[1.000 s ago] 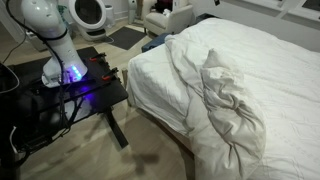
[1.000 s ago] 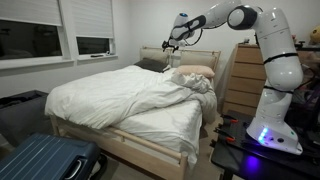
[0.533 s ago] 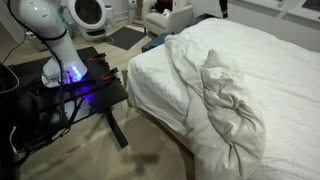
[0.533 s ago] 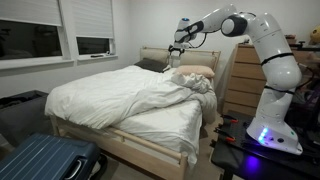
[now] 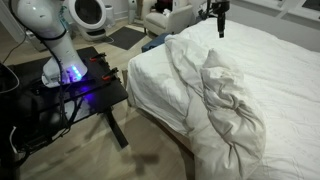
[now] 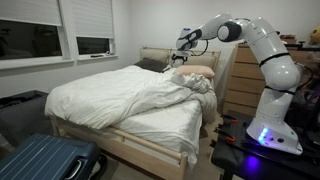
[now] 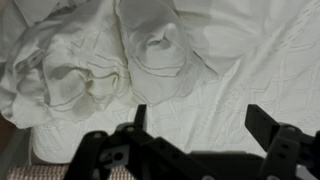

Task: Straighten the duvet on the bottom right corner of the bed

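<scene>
One gripper (image 7: 195, 112), jaws wide apart, above duvet (image 7: 70, 60)

Duvet (image 6: 115, 95): white with a stitched line pattern. Bed (image 6: 150, 152) frame: pale wood. Pillow (image 6: 197, 71) at bed head: beige. Suitcase (image 6: 45, 160) at bed foot: dark blue, ribbed stripes. Table (image 5: 105, 95) beside bed: black. Robot arm (image 6: 272, 60): white; base glow blue-violet. Gripper (image 7: 197, 118): black.

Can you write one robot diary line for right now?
gripper: open, empty, in the air over the bed | duvet: crumpled, folded back, not touched | step: grab not yet done
</scene>
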Robot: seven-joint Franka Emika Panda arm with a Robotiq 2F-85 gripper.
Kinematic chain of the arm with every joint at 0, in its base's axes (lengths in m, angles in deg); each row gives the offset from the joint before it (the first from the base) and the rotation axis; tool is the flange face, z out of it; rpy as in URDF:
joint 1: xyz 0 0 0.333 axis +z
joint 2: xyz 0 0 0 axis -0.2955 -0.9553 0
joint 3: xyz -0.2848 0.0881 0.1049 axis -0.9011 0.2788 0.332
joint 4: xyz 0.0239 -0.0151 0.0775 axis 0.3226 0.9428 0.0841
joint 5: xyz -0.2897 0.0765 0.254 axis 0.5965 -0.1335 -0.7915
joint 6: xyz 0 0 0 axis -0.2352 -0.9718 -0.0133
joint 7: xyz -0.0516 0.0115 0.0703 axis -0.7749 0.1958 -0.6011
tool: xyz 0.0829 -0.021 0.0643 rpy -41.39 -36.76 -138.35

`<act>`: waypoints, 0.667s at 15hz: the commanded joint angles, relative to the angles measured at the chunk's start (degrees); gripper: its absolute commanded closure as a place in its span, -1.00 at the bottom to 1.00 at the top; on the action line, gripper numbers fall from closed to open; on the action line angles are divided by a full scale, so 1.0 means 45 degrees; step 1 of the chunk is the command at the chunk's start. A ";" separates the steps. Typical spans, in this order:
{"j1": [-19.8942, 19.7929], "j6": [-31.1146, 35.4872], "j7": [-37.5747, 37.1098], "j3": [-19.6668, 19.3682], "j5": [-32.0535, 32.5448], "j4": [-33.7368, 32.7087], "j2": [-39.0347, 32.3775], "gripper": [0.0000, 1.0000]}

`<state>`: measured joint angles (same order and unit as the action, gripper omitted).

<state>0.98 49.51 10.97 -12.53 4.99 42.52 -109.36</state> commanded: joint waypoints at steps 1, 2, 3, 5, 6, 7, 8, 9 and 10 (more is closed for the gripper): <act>-0.0232 -0.0656 -0.0038 -0.0015 -0.0315 -0.0498 -0.0495 -1.00; -0.0269 -0.0719 -0.0029 -0.0064 -0.0258 -0.0498 -0.0598 -1.00; -0.0305 -0.0761 -0.0047 -0.0108 -0.0226 -0.0506 -0.0705 -1.00; -0.0413 -0.0828 -0.0045 -0.0154 -0.0218 -0.0519 -0.0902 -1.00; -0.0483 -0.0848 -0.0027 -0.0153 -0.0237 -0.0504 -0.0994 -1.00; -0.0572 -0.0832 0.0032 -0.0124 -0.0282 -0.0464 -0.1072 -1.00; -0.0665 -0.0838 0.0078 -0.0087 -0.0337 -0.0427 -0.1146 -1.00; -0.0793 -0.0868 0.0179 0.0025 -0.0471 -0.0382 -0.1191 -1.00; -0.0895 -0.0960 0.0255 0.0117 -0.0595 -0.0369 -0.1238 -1.00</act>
<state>-1.81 47.55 10.99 -12.69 4.77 42.46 -113.87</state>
